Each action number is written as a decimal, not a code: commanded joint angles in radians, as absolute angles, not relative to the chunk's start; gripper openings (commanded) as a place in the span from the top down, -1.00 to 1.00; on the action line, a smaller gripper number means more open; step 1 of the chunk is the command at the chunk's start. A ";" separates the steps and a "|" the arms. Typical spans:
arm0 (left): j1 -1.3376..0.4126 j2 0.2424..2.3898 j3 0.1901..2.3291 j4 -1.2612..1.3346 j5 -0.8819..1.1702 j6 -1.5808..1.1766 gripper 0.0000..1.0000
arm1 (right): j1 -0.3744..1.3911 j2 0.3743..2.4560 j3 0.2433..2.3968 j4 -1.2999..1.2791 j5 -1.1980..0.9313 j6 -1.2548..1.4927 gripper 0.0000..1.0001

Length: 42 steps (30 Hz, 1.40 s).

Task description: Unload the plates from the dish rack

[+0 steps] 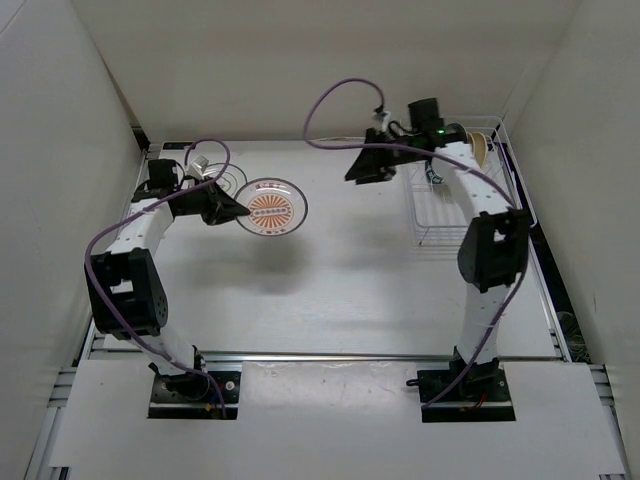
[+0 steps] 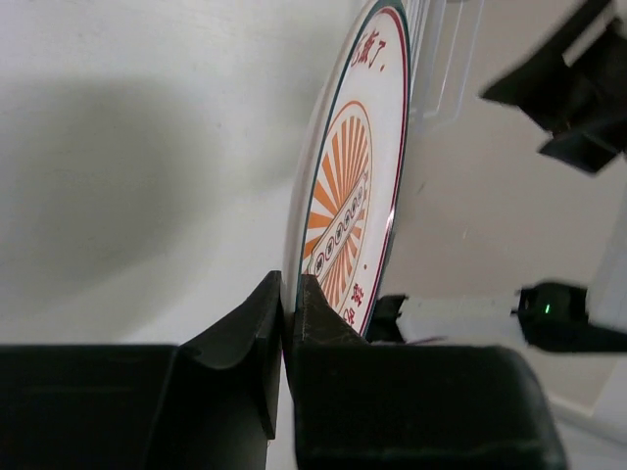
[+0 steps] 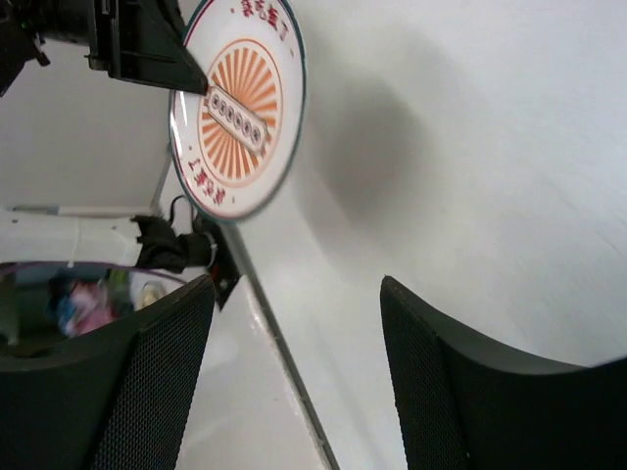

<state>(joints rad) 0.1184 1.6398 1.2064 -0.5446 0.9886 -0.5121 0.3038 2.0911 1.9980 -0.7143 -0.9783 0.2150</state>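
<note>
My left gripper (image 1: 236,210) is shut on the rim of a white plate with an orange-red sunburst pattern (image 1: 271,206) and holds it above the table, left of centre. The left wrist view shows the fingers (image 2: 313,313) pinching the plate's edge (image 2: 355,186). The same plate shows in the right wrist view (image 3: 235,108). My right gripper (image 1: 366,166) is open and empty, in the air left of the white wire dish rack (image 1: 445,215). Its open jaws (image 3: 294,286) frame bare table. A tan plate (image 1: 482,148) stands at the rack's far end.
A plate with a dark rim (image 1: 226,180) lies on the table just behind the left gripper. The rack stands against the right wall. White walls close in the table on the left, right and back. Purple cables loop above both arms.
</note>
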 commanded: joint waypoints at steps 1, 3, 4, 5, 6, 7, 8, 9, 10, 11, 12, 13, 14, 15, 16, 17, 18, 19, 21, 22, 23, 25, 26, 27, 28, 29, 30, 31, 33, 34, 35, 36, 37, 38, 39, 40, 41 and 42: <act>0.117 1.650 1.279 -0.465 0.911 -0.698 0.80 | 0.223 1.907 1.936 -0.794 -0.914 0.089 -0.45; 0.117 1.718 1.354 -0.456 0.911 -0.719 0.80 | 0.184 1.824 1.869 -0.827 -0.900 0.060 -0.45; 0.126 1.741 1.380 -0.456 0.911 -0.730 0.80 | 0.172 1.771 1.844 -0.836 -0.890 0.046 -0.45; 0.126 1.764 1.437 -0.445 0.911 -0.742 0.80 | 0.151 1.743 1.798 -0.836 -0.878 0.023 -0.45; 0.136 1.811 1.465 -0.445 0.911 -0.742 0.80 | 0.140 1.717 1.777 -0.863 -0.877 0.012 -0.45; 0.149 1.837 1.494 -0.436 0.911 -0.753 0.80 | 0.120 1.671 1.752 -0.873 -0.868 -0.012 -0.45; 0.158 1.864 1.558 -0.425 0.911 -0.753 0.80 | 0.109 1.649 1.731 -0.882 -0.868 -0.021 -0.45; 0.167 1.918 1.589 -0.425 0.911 -0.753 0.80 | 0.098 1.607 1.688 -0.894 -0.858 -0.032 -0.45; 0.188 1.946 1.621 -0.414 0.920 -0.753 0.80 | 0.077 1.586 1.666 -0.908 -0.848 -0.041 -0.45; 0.199 1.975 1.655 -0.414 0.920 -0.753 0.80 | 0.066 1.568 1.646 -0.908 -0.848 -0.051 -0.45; 0.212 2.003 1.722 -0.402 0.934 -0.738 0.80 | 0.054 1.539 1.611 -0.922 -0.848 -0.063 -0.45; 0.236 2.053 1.752 -0.402 0.943 -0.729 0.80 | 0.031 1.525 1.595 -0.934 -0.848 -0.063 -0.45; 0.248 2.077 1.778 -0.388 0.943 -0.729 0.80 | 0.019 1.514 1.580 -0.934 -0.839 -0.075 -0.45; 0.261 2.097 1.825 -0.388 0.943 -0.729 0.80 | 0.008 1.499 1.562 -0.946 -0.839 -0.075 -0.45; 0.273 2.132 1.844 -0.377 0.954 -0.729 0.80 | -0.014 1.499 1.562 -0.956 -0.839 -0.087 -0.45; 0.293 2.147 1.862 -0.377 0.954 -0.729 0.80 | -0.023 1.490 1.546 -0.956 -0.839 -0.087 -0.45; 0.304 2.160 1.874 -0.368 0.954 -0.729 0.80 | -0.032 1.489 1.546 -0.956 -0.839 -0.087 -0.45; 0.314 2.180 1.885 -0.368 0.954 -0.729 0.80 | -0.043 1.480 1.536 -0.956 -0.830 -0.097 -0.45; 0.342 2.201 1.911 -0.359 0.940 -0.729 0.80 | -0.043 1.480 1.526 -0.956 -0.821 -0.106 -0.45; 0.342 2.212 1.911 -0.359 0.940 -0.720 0.80 | -0.052 1.480 1.516 -0.956 -0.821 -0.106 -0.45; 0.357 2.233 1.911 -0.359 0.940 -0.719 0.80 | -0.052 1.480 1.516 -0.965 -0.812 -0.116 -0.45; 0.370 2.253 1.898 -0.359 0.931 -0.719 0.80 | -0.052 1.480 1.506 -0.965 -0.811 -0.127 -0.45; 0.379 2.276 1.898 -0.359 0.931 -0.710 0.80 | -0.052 1.480 1.506 -0.965 -0.811 -0.127 -0.45; 0.379 2.287 1.888 -0.359 0.931 -0.700 0.80 | -0.052 1.480 1.506 -0.965 -0.802 -0.136 -0.45; 0.379 2.298 1.879 -0.359 0.931 -0.699 0.80 | -0.052 1.480 1.506 -0.965 -0.802 -0.137 -0.45; 0.379 2.316 1.879 -0.359 0.922 -0.684 0.80 | -0.052 1.480 1.506 -0.965 -0.793 -0.137 -0.45; 0.379 2.325 1.879 -0.359 0.922 -0.675 0.80 | -0.052 1.480 1.506 -0.965 -0.793 -0.137 -0.45; 0.379 2.326 1.879 -0.359 0.922 -0.675 0.80 | -0.052 1.480 1.506 -0.965 -0.793 -0.146 -0.45; 0.379 2.345 1.870 -0.359 0.922 -0.664 0.80 | -0.052 1.480 1.506 -0.965 -0.793 -0.146 -0.45; 0.379 2.345 1.870 -0.359 0.922 -0.664 0.80 | -0.052 1.480 1.506 -0.965 -0.793 -0.146 -0.45; 0.379 2.345 1.870 -0.359 0.913 -0.655 0.80 | -0.052 1.480 1.506 -0.965 -0.793 -0.146 -0.45; 0.379 2.355 1.870 -0.359 0.913 -0.655 0.80 | -0.052 1.480 1.497 -0.965 -0.793 -0.146 -0.45; 0.379 2.355 1.870 -0.359 0.904 -0.655 0.80 | -0.052 1.480 1.497 -0.965 -0.793 -0.146 -0.45; 0.379 2.355 1.870 -0.359 0.904 -0.641 0.80 | -0.052 1.480 1.497 -0.965 -0.793 -0.146 -0.45; 0.379 2.355 1.870 -0.359 0.904 -0.641 0.80 | -0.052 1.480 1.487 -0.965 -0.793 -0.146 -0.45; 0.379 2.355 1.870 -0.359 0.894 -0.641 0.80 | -0.052 1.480 1.486 -0.965 -0.793 -0.146 -0.45; 0.379 2.355 1.870 -0.359 0.894 -0.632 0.80 | -0.052 1.480 1.486 -0.965 -0.793 -0.146 -0.45; 0.379 2.355 1.870 -0.359 0.894 -0.632 0.80 | -0.052 1.480 1.486 -0.965 -0.793 -0.146 -0.45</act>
<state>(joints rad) 0.3820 2.4012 1.8603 -0.3859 0.8730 -0.6567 -0.0502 1.5108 1.4929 -0.9680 -0.7834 -0.1204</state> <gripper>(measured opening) 0.183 0.724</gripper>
